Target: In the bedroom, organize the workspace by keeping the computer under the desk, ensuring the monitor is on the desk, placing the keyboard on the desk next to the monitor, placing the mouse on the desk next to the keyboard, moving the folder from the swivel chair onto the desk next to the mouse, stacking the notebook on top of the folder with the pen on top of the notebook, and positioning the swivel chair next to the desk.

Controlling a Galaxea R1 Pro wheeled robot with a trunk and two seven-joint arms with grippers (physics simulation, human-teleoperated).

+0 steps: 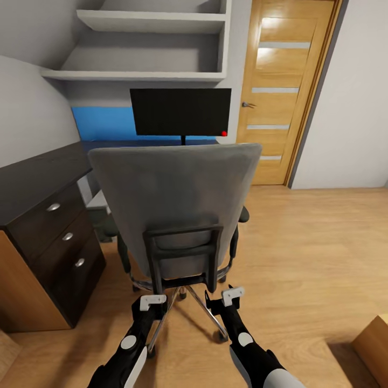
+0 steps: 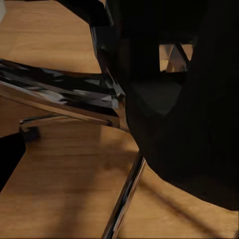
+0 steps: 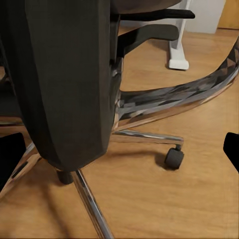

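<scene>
The swivel chair [image 1: 175, 199] stands right in front of me with its grey backrest toward me, its chrome base [image 3: 164, 102] on the wooden floor. Both grippers hang low behind it: my left gripper [image 1: 152, 302] at the black back bracket, and my right gripper [image 1: 233, 295] open and empty. The monitor [image 1: 180, 111] stands upright on the black desk [image 1: 37, 178] beyond the chair. A grey box under the desk looks like the computer [image 1: 98, 207]. The backrest hides the chair seat, so the folder is hidden. Keyboard, mouse, notebook and pen are out of view.
The desk's drawer unit [image 1: 59, 242] is at my left, its white leg [image 3: 177, 50] past the chair. Grey shelves [image 1: 151, 48] hang above the monitor. A wooden door [image 1: 285, 91] is at the back right, and a light wooden box corner [image 1: 373, 339] at the lower right.
</scene>
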